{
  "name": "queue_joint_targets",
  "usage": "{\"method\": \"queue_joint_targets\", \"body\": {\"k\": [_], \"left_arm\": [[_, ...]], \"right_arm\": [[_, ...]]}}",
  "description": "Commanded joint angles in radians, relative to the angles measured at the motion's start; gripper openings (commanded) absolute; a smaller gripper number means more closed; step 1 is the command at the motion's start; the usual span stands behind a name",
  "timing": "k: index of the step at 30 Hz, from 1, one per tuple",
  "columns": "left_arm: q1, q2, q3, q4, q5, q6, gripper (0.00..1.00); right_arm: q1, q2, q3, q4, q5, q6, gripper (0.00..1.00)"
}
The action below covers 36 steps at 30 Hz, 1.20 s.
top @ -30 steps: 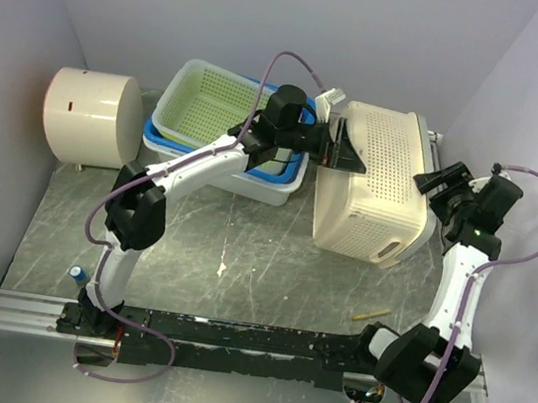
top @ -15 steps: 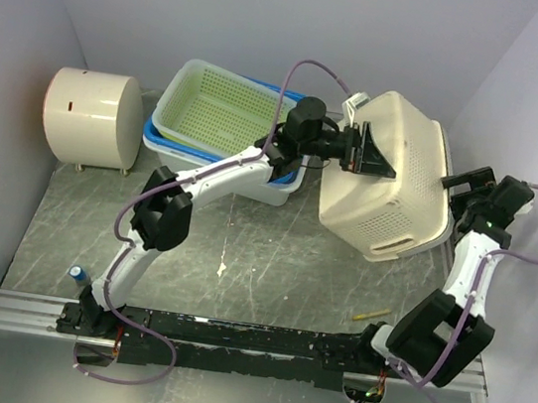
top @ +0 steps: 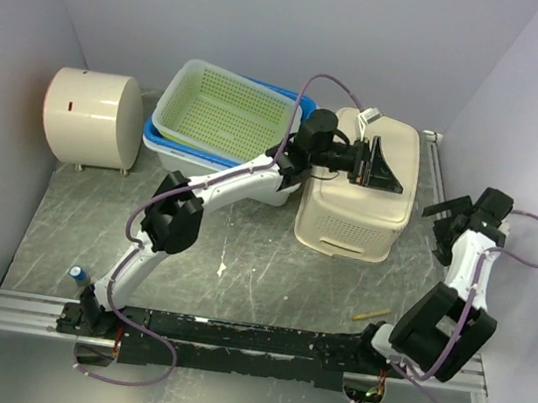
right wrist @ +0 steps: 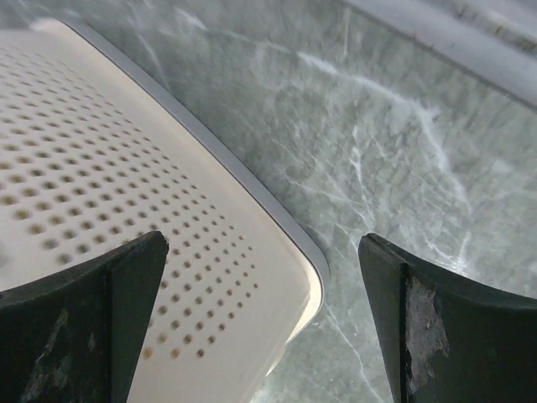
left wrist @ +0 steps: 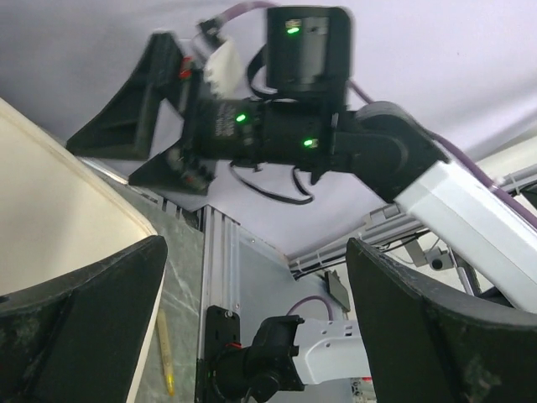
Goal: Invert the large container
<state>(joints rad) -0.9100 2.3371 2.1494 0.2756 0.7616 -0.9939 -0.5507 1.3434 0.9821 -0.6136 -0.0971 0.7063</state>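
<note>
The large cream perforated container [top: 354, 203] lies bottom-up on the table, its rim down. My left gripper [top: 382, 167] hovers over its flat bottom, open and empty. In the left wrist view the left gripper [left wrist: 256, 248] has its jaws wide apart, with the container's cream edge [left wrist: 50, 210] at the left. My right gripper [top: 444, 218] is open and empty, just right of the container and apart from it. The right wrist view shows the right gripper [right wrist: 262, 242] open above the container's rounded corner [right wrist: 126, 210].
A green perforated basket [top: 227, 105] sits in stacked blue and white tubs at the back. A cream cylinder [top: 86, 116] stands at the far left. A yellow pen [top: 370, 315] lies near the right arm's base. A small blue-capped bottle [top: 76, 275] stands front left.
The container has tipped from its side down onto its rim and now rests bottom-up. My left gripper followed it to the right. My right gripper has let go and pulled back right.
</note>
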Motion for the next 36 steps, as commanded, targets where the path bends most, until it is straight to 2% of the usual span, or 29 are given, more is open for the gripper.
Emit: {"method": "queue_joint_targets", "body": {"k": [1,3,6,9,12,14,21,24,26,32,36], "left_arm": [[0.006,-0.124,0.007,-0.115,-0.005,0.14,1.0],[0.012,-0.179,-0.009,-0.199,-0.032,0.22,0.99],[0.028,-0.285,-0.076,-0.315,-0.093,0.339,1.0],[0.048,-0.409,-0.207,-0.431,-0.181,0.457,1.0],[0.078,-0.552,-0.343,-0.515,-0.308,0.548,1.0],[0.114,-0.642,-0.427,-0.557,-0.362,0.571,1.0],[0.298,-0.926,-0.689,-0.733,-0.54,0.613,1.0],[0.331,-0.985,-0.733,-0.802,-0.603,0.63,1.0],[0.338,-1.005,-0.747,-0.832,-0.648,0.633,1.0],[0.346,-1.016,-0.782,-0.87,-0.729,0.63,1.0],[0.346,-1.023,-0.814,-0.852,-0.715,0.609,1.0]], "right_arm": [[0.001,-0.126,0.117,-0.075,0.122,-0.033,1.0],[0.006,-0.159,0.161,-0.097,0.12,-0.054,1.0],[0.022,-0.198,0.205,-0.094,0.034,-0.109,1.0],[0.068,-0.238,0.216,-0.013,-0.201,-0.191,0.99],[0.177,-0.306,0.185,0.091,-0.369,-0.208,0.98],[0.275,-0.368,0.16,0.144,-0.395,-0.209,0.98],[0.506,-0.473,0.087,0.141,-0.545,-0.201,0.97],[0.631,-0.477,0.046,0.114,-0.48,-0.205,0.97],[0.764,-0.465,-0.023,0.134,-0.399,-0.196,0.97],[1.208,-0.286,-0.015,0.152,0.005,-0.166,0.98],[1.255,-0.136,0.013,0.142,0.166,-0.135,0.99]]}}
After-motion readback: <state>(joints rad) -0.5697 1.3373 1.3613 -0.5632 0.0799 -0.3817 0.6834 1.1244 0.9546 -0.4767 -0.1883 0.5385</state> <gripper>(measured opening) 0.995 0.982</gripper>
